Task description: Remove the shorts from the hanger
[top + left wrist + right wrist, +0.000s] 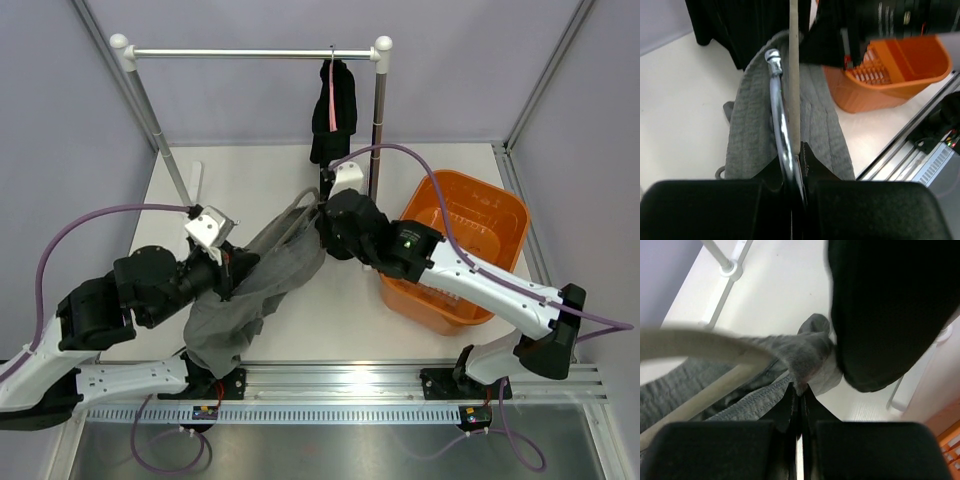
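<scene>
Mid-task: left gripper (799,152) clamped on the hanger (794,75) at its metal hook (776,100), right gripper (799,390) pinching the shorts (250,290) edge; shorts slung between both arms over the surface (270,170), not yet off the hanger, so pull-off remains.

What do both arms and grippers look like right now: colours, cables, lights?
The left arm and right arm match: bulky black joint housings, white links. A purple cable loops off each. Each wrist carries a white bracket. The right arm shows a small green light. The left gripper and right gripper are matte black, blocky, tapering to narrow tips.
</scene>
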`<state>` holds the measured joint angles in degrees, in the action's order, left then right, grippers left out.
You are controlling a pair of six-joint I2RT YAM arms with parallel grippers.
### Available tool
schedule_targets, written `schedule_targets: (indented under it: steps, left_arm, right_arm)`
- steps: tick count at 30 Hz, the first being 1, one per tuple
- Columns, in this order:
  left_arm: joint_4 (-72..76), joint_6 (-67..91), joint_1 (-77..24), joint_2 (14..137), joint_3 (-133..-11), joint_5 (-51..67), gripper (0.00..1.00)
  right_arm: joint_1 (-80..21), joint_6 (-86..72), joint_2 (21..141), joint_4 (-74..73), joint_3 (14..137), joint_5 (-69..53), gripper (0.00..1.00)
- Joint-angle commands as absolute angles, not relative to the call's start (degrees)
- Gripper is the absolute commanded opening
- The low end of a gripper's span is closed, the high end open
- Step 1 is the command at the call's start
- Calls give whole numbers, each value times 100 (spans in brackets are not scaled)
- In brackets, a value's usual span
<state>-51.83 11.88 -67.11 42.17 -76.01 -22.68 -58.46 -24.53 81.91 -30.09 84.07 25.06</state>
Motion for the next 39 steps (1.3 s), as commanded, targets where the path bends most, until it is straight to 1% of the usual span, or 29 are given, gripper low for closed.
schedule_targets:
  steps: [1, 5, 9, 12, 15, 17, 19, 21, 23, 27, 30, 36, 39]
  left_arm:
    - [-3781, 1213, -6768, 3911, -7419, -2223, 0]
    - [-3086, 1108, -6759, 4042, -7383, -3101, 0]
    - [-2427, 871, -6759, 4192, -7470, -3813, 0]
    - [-1926, 660, -6767, 4315, -7523, -4306, 0]
    - [-1951, 519, -6768, 4586, -7821, -4762, 0]
    - [-1899, 274, -6759, 4675, -7954, -5272, 0]
    - [-1541, -33, -6759, 4728, -7902, -5719, 0]
    - [-1346, -228, -6750, 4737, -7814, -5827, 0]
    - [-996, -412, -6724, 4755, -7709, -6028, 0]
    - [-379, -799, -6540, 4799, -7506, -6187, 0]
    - [-579, -590, -6101, 4913, -7663, -6056, 0]
    - [-1633, 245, -4941, 5360, -8173, -5020, 0]
    - [-2056, 483, -4405, 5694, -8498, -4266, 0]
  right_arm:
    - [-6405, -2452, 8384, -3304, 8814, 3058, 0]
    - [-7555, -2566, 8578, -3279, 9009, 3278, 0]
    - [-8260, -2444, 8675, -3418, 9438, 3532, 0]
    - [-8516, -2338, 8649, -3673, 9676, 3813, 0]
    - [-8569, -2242, 8421, -3875, 9843, 4181, 0]
    - [-8569, -2049, 8193, -4043, 9931, 4315, 0]
    - [-8587, -1925, 8043, -3895, 9958, 4044, 0]
    - [-8648, -1759, 7980, -3823, 10036, 3737, 0]
    - [-8797, -1583, 8164, -3910, 10194, 3718, 0]
    - [-9192, -1258, 8534, -4095, 10800, 3796, 0]
    - [-9543, -1055, 8692, -4131, 11152, 3841, 0]
    - [-10098, -721, 9017, -4561, 11925, 4271, 0]
    - [-10257, -650, 9044, -4614, 12023, 4280, 0]
